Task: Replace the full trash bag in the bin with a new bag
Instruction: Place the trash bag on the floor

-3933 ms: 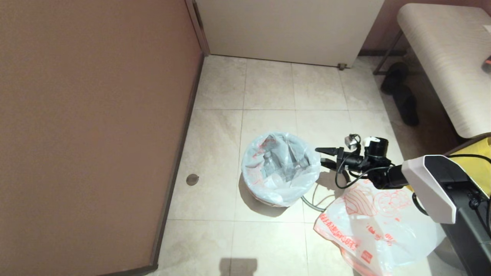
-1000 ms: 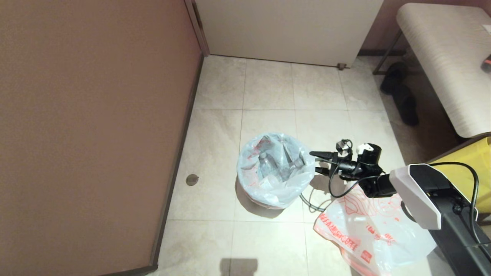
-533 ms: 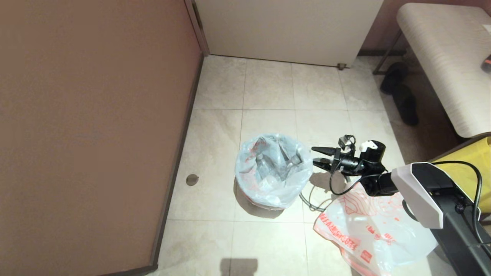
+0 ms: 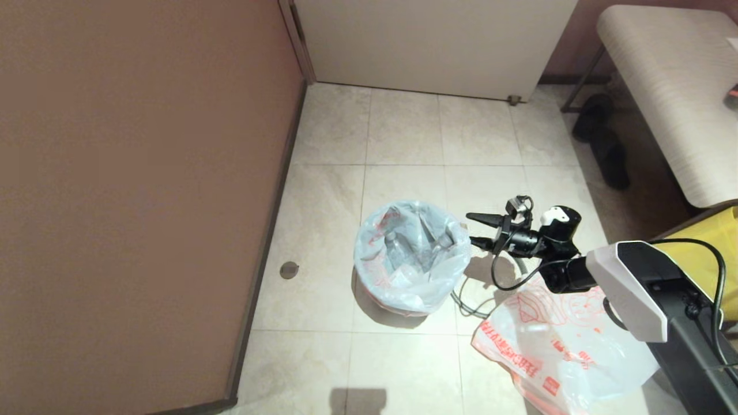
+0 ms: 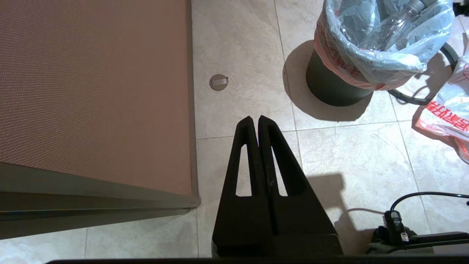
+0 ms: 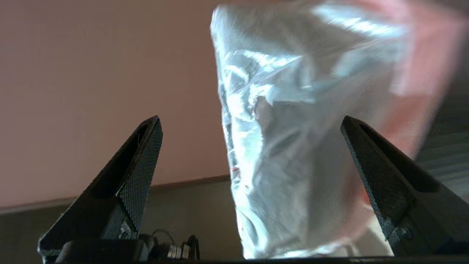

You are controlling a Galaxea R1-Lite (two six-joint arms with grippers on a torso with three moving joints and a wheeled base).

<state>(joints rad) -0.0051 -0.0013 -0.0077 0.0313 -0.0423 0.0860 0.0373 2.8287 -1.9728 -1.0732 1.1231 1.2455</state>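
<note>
The full trash bag (image 4: pixel 412 253), translucent white with red print and clear bottles inside, sits in the black bin (image 5: pixel 329 88) on the tiled floor. My right gripper (image 4: pixel 471 229) is level at the bag's right rim, open wide. In the right wrist view the bag's crumpled plastic (image 6: pixel 285 146) stands between the spread fingers of that gripper (image 6: pixel 251 118). The grey ring rim (image 4: pixel 466 304) lies on the floor right of the bin. The new bag (image 4: pixel 565 346), with an orange-red cartoon, lies flat at the front right. My left gripper (image 5: pixel 255 117) is shut and empty, parked above the floor in front of the bin.
A brown partition (image 4: pixel 144 202) runs along the left, and a pale door (image 4: pixel 432 40) closes the back. A bench (image 4: pixel 674 92), dark shoes (image 4: pixel 602 138) and a yellow bag (image 4: pixel 712 253) crowd the right side. A round floor cap (image 4: pixel 289 269) lies left of the bin.
The right gripper has edged left to the bag's right rim, risen slightly, and its wrist has rolled. The bagged bin has shifted slightly left since the earliest frame.
</note>
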